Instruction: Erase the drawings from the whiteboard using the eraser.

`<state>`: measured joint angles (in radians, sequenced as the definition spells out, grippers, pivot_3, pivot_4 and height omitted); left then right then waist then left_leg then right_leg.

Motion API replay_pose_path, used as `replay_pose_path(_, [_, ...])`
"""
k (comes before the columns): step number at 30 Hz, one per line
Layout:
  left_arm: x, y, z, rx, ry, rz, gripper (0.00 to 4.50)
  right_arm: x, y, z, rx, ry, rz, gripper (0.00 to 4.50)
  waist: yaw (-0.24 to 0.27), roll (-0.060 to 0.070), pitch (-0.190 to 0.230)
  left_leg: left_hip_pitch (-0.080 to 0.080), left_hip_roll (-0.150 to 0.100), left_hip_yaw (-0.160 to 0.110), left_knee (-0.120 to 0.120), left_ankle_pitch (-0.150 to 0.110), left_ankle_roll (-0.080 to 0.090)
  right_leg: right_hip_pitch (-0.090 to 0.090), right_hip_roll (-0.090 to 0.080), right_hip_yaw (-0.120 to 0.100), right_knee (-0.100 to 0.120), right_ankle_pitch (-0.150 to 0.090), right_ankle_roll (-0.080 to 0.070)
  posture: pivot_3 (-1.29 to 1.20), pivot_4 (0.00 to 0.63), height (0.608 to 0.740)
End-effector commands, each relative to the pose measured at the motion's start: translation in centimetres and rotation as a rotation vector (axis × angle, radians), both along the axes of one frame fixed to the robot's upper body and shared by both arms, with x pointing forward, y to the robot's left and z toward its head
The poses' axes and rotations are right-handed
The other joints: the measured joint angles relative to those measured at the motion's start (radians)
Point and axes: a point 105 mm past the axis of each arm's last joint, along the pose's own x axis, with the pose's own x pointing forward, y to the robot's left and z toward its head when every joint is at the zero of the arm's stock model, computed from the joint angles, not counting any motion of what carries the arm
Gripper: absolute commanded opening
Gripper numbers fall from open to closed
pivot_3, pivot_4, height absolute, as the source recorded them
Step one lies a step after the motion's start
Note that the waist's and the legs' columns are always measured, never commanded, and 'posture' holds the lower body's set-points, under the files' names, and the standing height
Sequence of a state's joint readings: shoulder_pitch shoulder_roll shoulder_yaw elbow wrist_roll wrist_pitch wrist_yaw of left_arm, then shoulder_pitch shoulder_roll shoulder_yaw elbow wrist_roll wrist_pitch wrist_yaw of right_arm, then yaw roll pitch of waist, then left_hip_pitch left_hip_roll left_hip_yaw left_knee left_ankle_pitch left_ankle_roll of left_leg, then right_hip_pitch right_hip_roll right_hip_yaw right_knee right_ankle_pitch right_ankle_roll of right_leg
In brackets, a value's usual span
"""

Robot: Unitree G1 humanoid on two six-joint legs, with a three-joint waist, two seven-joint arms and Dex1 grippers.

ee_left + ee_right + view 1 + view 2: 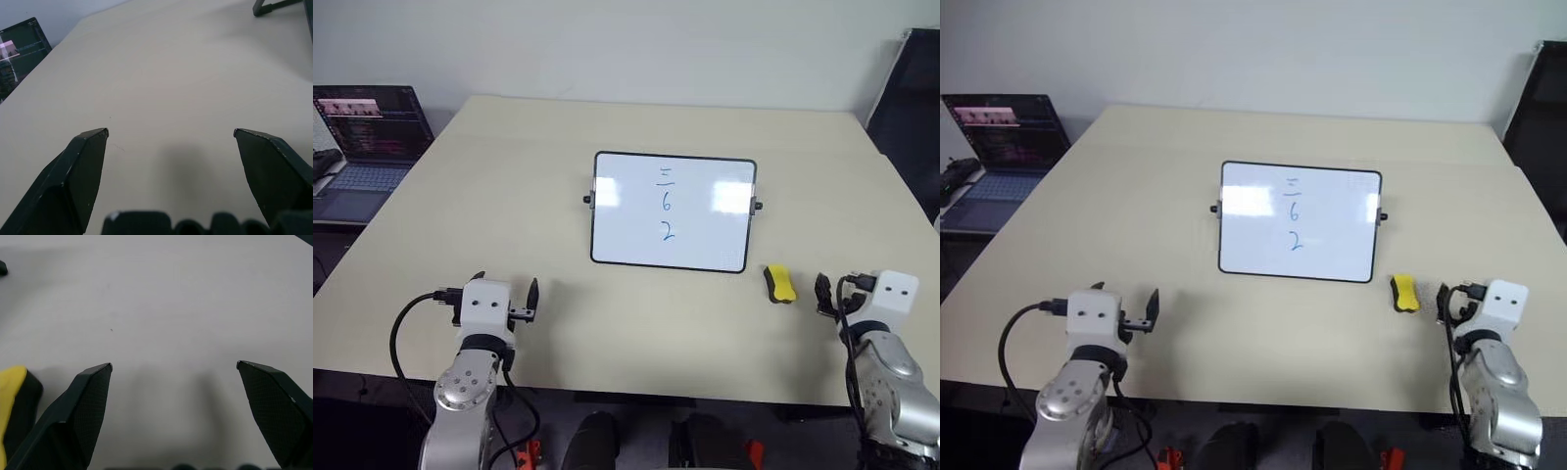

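A white whiteboard lies at the middle of a beige table, with blue drawings down its centre: short dashes, a "6" and a "2". A yellow and black eraser rests on the table just off the board's near right corner. The left gripper and the right gripper both hover wide apart and hold nothing. A laptop sits far left.
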<state>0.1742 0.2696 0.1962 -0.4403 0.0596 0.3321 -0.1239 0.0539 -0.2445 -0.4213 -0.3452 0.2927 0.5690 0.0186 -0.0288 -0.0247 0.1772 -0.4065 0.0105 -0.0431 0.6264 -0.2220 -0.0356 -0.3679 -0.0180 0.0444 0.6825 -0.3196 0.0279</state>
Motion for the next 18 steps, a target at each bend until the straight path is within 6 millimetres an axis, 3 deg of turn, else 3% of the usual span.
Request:
replay_pose_path(1, [0.6,-1.0,1.5,0.01,-0.058,-0.042,4.5,0.1,-0.7,1.7,-0.021,-0.055,-0.018,4.47,0.0,0.0,0.0,0.0,0.0,0.0,0.0,0.0,0.0,0.0,0.0,0.0,0.0,0.0,0.0,0.0,0.15,0.74])
replay_pose_path(11, [2.6,-1.3,2.6,0.027,-0.107,-0.072,4.5,1.8,-0.4,3.0,-0.007,-0.117,-0.019,4.47,-0.002,0.0,0.0,0.001,0.001,0.002,0.001,0.0,0.0,0.0,0.001,0.0,0.0,0.001,0.001,0.0,0.15,0.74])
replay_pose_path(18, [3.8,-1.6,3.3,0.02,-0.129,-0.088,4.5,1.2,-0.1,3.0,-0.002,-0.122,-0.027,4.47,-0.001,0.0,0.0,-0.001,0.0,0.0,0.001,0.0,0.0,-0.001,0.0,0.0,0.0,0.001,0.001,0.0,0.15,0.74])
